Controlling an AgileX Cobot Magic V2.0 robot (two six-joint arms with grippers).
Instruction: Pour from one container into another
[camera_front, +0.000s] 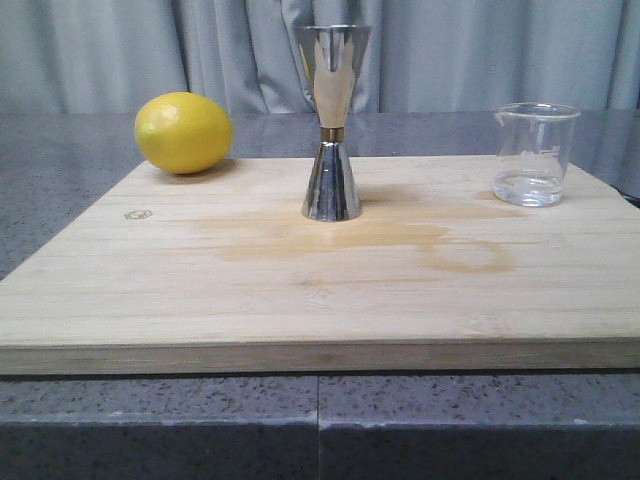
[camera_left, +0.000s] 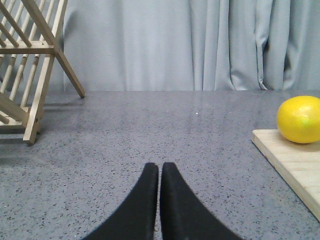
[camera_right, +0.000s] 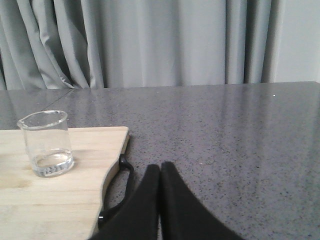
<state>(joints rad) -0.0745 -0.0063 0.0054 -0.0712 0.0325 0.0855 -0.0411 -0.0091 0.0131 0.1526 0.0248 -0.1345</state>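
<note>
The jigger (camera_front: 332, 122) stands upright at the centre of the wooden board (camera_front: 300, 300). The beaker (camera_front: 534, 154) stands at the board's right rear, well apart. Left gripper (camera_left: 159, 170) and right gripper (camera_right: 160, 170): fingers pressed together, empty, above the worktop (camera_left: 175, 130).

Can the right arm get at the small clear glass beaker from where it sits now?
Probably yes. The small clear glass beaker stands alone near the wooden board's right edge, nothing between it and the right gripper, whose fingers are shut and must open first.
</note>
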